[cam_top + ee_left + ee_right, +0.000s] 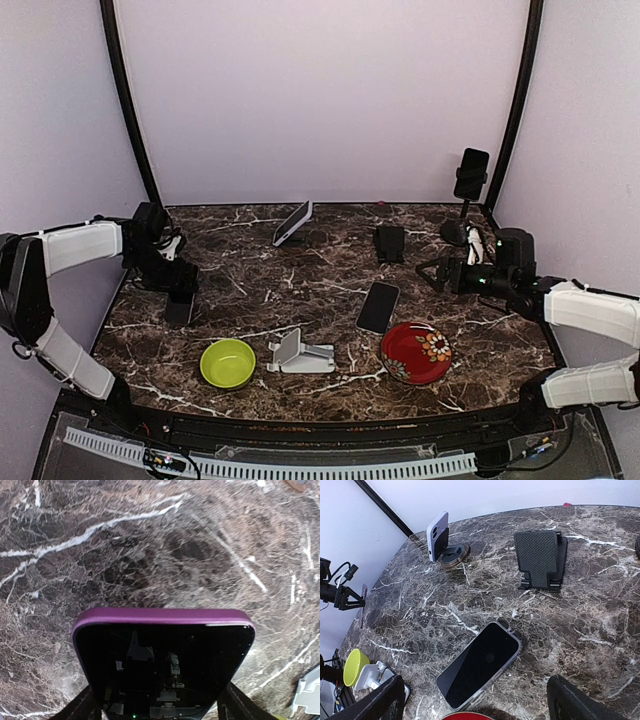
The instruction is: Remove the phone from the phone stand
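My left gripper (pixel 181 283) is shut on a purple-cased phone (pixel 180 308), holding it by its side edges just above the marble at the left side. In the left wrist view the phone (pixel 162 655) fills the space between my fingers (pixel 82 707), screen towards the camera. My right gripper (pixel 432 272) is open and empty at the right side. A white phone stand (pixel 298 353) stands empty near the front. A black stand (pixel 540 557) stands empty at the back. A lilac phone (pixel 437 536) leans on a round stand (pixel 454 554).
A clear-cased phone (pixel 480 665) lies flat mid-table beside a red plate (pixel 416 353). A green bowl (pixel 228 362) sits left of the white stand. A tall stand holding a black phone (pixel 470 175) is at the back right corner.
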Motion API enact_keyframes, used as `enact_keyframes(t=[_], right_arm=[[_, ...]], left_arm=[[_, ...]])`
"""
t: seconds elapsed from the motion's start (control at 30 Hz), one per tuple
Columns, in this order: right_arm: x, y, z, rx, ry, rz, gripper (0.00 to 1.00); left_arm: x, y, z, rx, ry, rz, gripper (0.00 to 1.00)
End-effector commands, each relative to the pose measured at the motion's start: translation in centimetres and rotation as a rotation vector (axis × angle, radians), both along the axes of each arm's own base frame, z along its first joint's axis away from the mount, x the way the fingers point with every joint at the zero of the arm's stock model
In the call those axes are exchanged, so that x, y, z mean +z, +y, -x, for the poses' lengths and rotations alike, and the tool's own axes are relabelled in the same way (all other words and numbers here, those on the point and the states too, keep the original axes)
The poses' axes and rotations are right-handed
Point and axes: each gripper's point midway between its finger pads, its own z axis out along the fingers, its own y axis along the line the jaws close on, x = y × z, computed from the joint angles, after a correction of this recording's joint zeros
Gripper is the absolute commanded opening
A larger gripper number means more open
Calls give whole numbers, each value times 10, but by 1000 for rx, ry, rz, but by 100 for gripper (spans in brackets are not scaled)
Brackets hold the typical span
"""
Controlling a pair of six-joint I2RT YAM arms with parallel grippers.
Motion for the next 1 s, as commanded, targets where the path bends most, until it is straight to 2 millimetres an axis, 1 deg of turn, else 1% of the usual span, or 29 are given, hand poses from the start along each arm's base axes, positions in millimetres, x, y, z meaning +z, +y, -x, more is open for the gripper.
enact_keyframes(t=[0.0, 0.37, 0.5, 0.63, 0.77, 0.97], right_arm=[[3, 4, 1, 14, -19, -19, 99], [-2, 3, 3, 13, -8, -19, 99], [-3, 3, 3, 11, -8, -21, 99], [-5, 3, 3, 11, -2, -23, 99], [-7, 3, 3, 10, 2, -19, 99], [-6, 2, 3, 9, 2, -22, 99]], left_arm=[[1, 11, -7, 4, 5, -60, 55], [-27, 30, -16, 44, 68, -138, 57], [-37, 33, -18, 48, 89, -153, 57], [-43, 33, -19, 54, 97, -154, 60], [-48, 34, -18, 61, 105, -154, 67], [-51, 34, -18, 62, 109, -158, 81]])
